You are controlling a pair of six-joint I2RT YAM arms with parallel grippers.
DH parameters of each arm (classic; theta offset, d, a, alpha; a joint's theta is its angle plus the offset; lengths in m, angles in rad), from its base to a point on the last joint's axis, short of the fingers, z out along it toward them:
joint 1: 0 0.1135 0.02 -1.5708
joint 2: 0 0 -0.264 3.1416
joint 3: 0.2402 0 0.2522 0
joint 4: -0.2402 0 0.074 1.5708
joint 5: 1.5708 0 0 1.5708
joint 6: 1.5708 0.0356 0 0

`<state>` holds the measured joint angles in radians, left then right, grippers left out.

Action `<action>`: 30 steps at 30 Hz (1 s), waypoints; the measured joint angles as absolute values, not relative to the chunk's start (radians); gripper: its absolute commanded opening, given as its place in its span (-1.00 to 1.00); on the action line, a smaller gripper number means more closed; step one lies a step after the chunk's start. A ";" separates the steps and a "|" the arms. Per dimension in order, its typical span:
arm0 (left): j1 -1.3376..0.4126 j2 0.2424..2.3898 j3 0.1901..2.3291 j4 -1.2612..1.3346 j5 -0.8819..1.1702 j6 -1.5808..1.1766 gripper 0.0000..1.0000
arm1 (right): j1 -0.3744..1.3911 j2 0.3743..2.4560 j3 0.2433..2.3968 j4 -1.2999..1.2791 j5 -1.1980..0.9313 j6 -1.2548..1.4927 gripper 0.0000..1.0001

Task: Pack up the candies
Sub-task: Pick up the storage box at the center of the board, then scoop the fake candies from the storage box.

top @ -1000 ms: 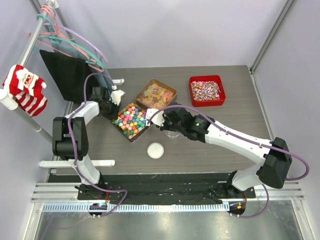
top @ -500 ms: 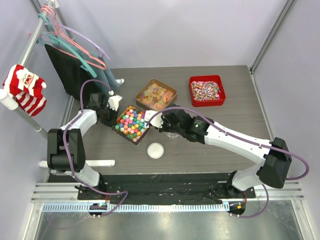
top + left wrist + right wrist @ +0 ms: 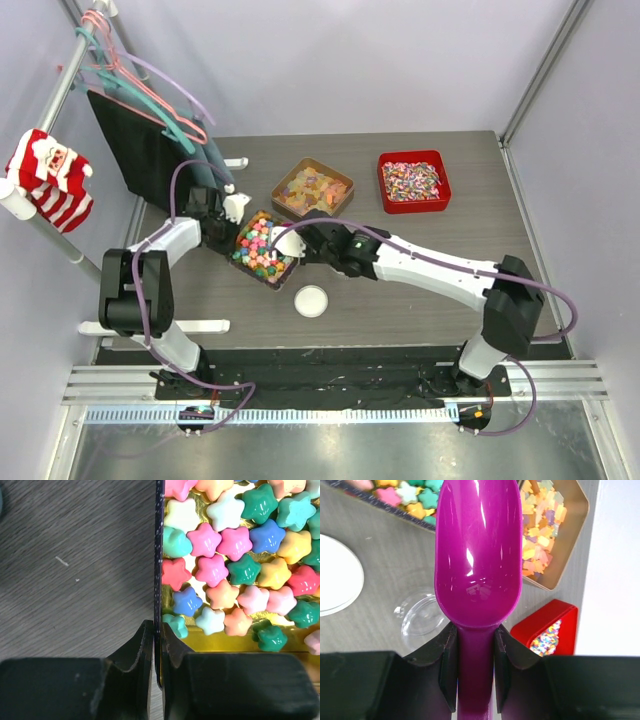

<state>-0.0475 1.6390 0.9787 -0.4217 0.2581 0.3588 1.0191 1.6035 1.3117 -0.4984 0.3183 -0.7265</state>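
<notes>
The candies [image 3: 258, 246] are star-shaped sweets in mixed bright colours, filling a dark tin [image 3: 283, 276] with a gold inside at mid-left. In the left wrist view they [image 3: 235, 565] lie right of the tin's wall [image 3: 158, 555]. My left gripper [image 3: 226, 226] is shut on that wall [image 3: 157, 630]. My right gripper [image 3: 300, 243] is shut on the handle of a magenta scoop [image 3: 477, 570], gripped [image 3: 476, 645] just behind its bowl. The scoop is empty, its tip at the back right edge of the candy tin [image 3: 395, 510]. A clear cup [image 3: 422, 620] stands under my right gripper.
A white lid [image 3: 311, 300] lies in front of the candy tin. A tan tin of pale gummy pieces [image 3: 312, 188] sits behind, and a red tray of speckled sweets [image 3: 413, 181] at the back right. Hangers and a black cloth [image 3: 140, 150] hang at the left.
My right arm has moved left, bringing the scoop from over the cup to the candy tin's edge. My left gripper and the tin have shifted slightly.
</notes>
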 measured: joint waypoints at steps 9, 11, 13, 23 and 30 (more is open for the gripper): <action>-0.107 1.671 0.979 -0.402 0.195 0.339 -0.56 | 1.022 1.750 1.419 -0.505 0.420 -0.810 -0.98; -0.116 1.679 0.979 -0.400 0.184 0.337 -0.74 | 1.022 1.786 1.441 -0.508 0.438 -0.834 -0.98; -0.120 1.683 0.984 -0.400 0.174 0.331 -1.00 | 1.022 1.824 1.464 -0.508 0.456 -0.859 -0.98; -0.134 1.705 1.008 -0.397 0.167 0.322 -1.00 | 1.037 1.998 1.569 -0.511 0.585 -1.002 -0.98; -0.136 1.705 1.008 -0.392 0.168 0.322 -1.00 | 1.057 2.057 1.595 -0.511 0.705 -1.139 -0.98</action>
